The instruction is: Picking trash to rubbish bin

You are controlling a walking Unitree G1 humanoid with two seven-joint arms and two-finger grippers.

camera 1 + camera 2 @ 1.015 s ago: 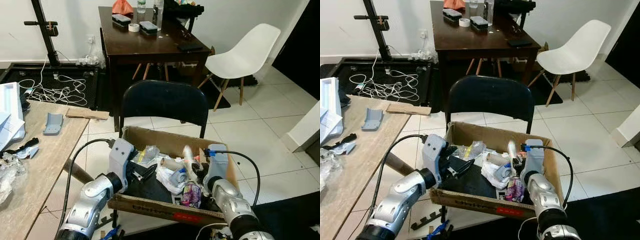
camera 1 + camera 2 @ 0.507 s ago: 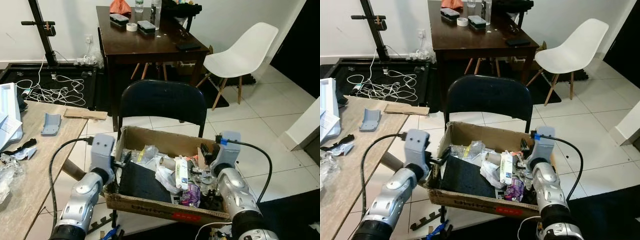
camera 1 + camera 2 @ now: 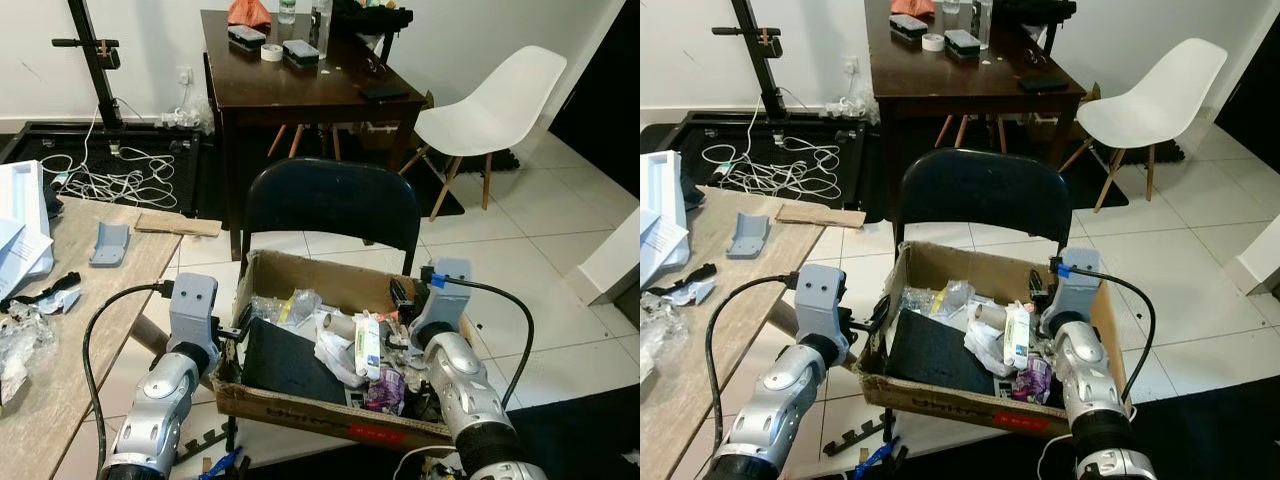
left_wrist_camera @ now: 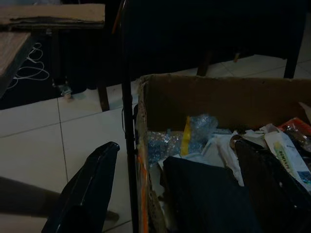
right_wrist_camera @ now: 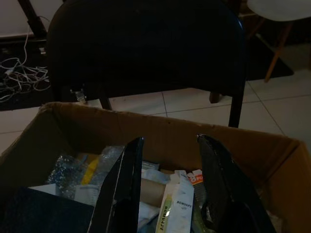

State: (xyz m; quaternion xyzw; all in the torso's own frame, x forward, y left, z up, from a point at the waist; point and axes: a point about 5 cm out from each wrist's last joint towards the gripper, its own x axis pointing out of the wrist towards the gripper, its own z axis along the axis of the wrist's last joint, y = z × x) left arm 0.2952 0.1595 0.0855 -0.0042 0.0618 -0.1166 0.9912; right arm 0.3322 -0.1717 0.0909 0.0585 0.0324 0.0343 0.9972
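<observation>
The right gripper (image 5: 167, 182), fingers spread and empty, hangs to the right of the white crumpled wrappers (image 3: 345, 350) inside the brown cardboard box (image 3: 310, 272) (on the black chair (image 3: 330, 205)), nearer than the left gripper (image 4: 180, 189), spread astride the box's left wall.

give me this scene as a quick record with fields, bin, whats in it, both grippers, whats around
bin: cardboard box on a black chair
contents: white tube, cardboard roll, clear wrappers, black sheet
left gripper: jaws open, straddling the box's left wall
right gripper: jaws open, empty, above the trash
surroundings: wooden table at the robot's left, dark table, white chair
</observation>
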